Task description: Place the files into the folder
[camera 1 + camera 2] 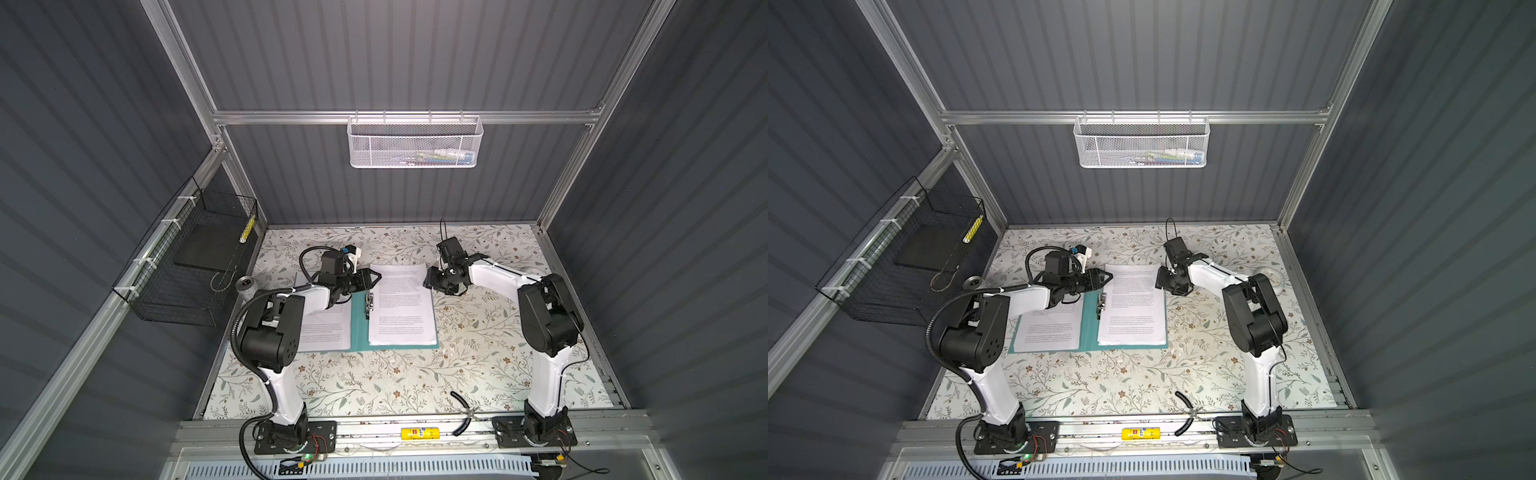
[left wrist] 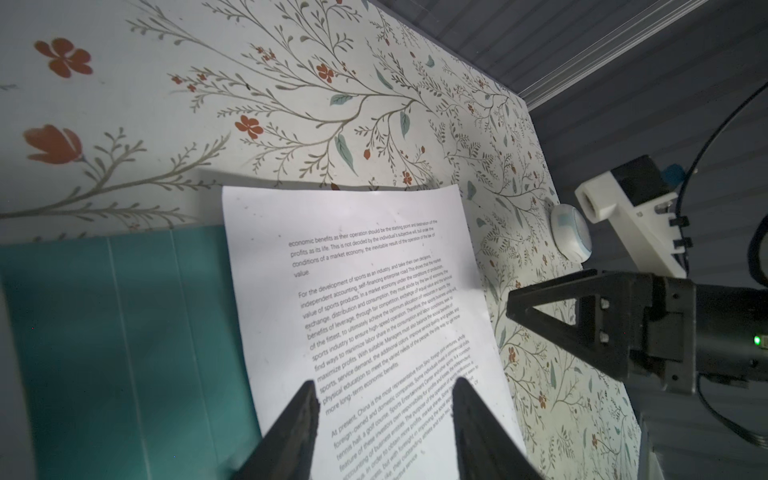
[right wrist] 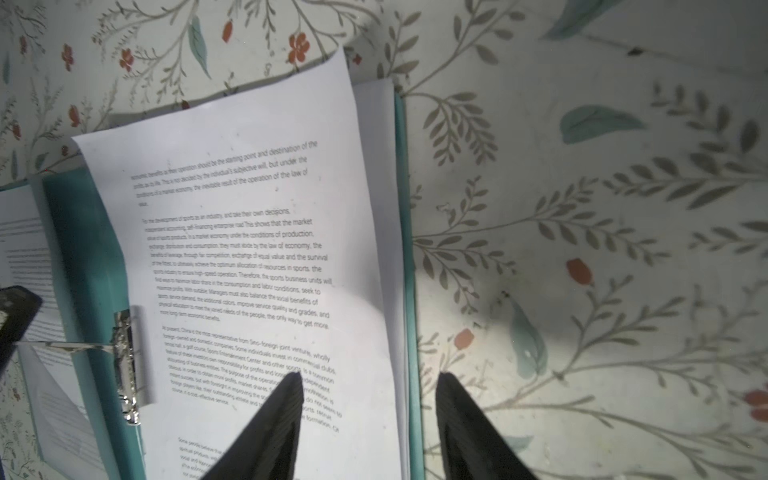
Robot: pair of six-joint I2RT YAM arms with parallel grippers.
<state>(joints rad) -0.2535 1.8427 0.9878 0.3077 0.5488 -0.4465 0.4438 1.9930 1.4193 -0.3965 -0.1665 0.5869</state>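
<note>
Folder (image 1: 359,332): laid open on table (image 1: 374,386).
Files (image 1: 401,303): stacked on its 3 o'clock cover, top sheet (image 3: 249,249) skewed; more at 9 o'clock.
Left gripper (image 1: 376,277): half-parted, empty, at folder's 12 o'clock.
Right gripper (image 1: 428,282): half-parted, empty, at stack's 2 o'clock.
Remaining: squaring and closing, likely.

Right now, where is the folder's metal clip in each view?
Top view: metal clip on the teal folder spine, mid-table.
Top view: again on the spine.
Left wrist: not in it.
Right wrist: on the spine, beside the printed top sheet.
Shared landmark: that sheet.
</note>
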